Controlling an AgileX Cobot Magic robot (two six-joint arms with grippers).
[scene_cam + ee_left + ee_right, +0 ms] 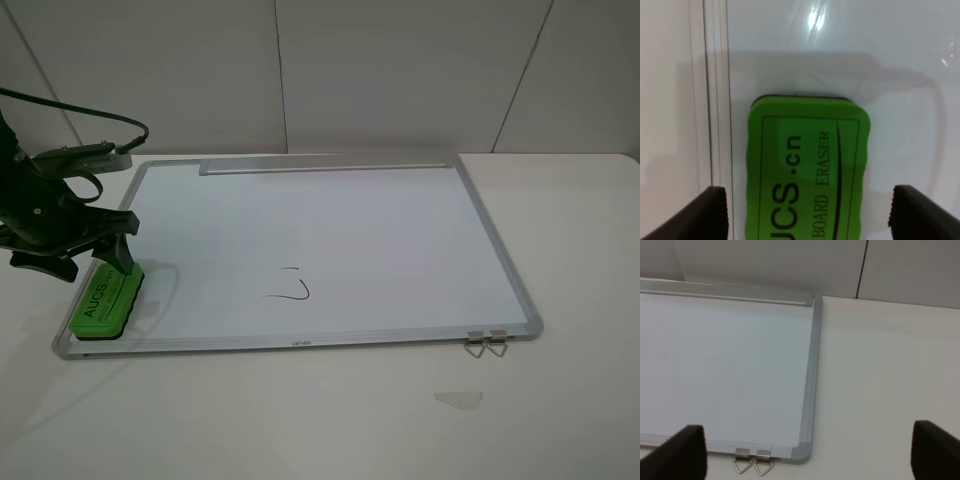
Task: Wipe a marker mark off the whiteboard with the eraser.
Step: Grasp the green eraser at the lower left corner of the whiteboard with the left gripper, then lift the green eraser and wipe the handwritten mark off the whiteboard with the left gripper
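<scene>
The whiteboard (400,220) lies flat on the white table, silver tray strip (325,165) at its far edge and two metal clips (487,343) at its near right corner. The marker mark (288,288), a short dash over a hooked curve, sits near the board's front middle. The green eraser (105,300) rests on the board's near left corner. My left gripper (85,265) hangs just above it, open. In the left wrist view its fingers (710,212) stand either side of the eraser (807,170) without touching. My right gripper (807,452) is open high up in front of the board's right end (807,450).
A small pale scrap (458,398) lies on the table in front of the clips. A black cable (100,118) loops from the left arm above the board's far left corner. A white panelled wall stands behind the table.
</scene>
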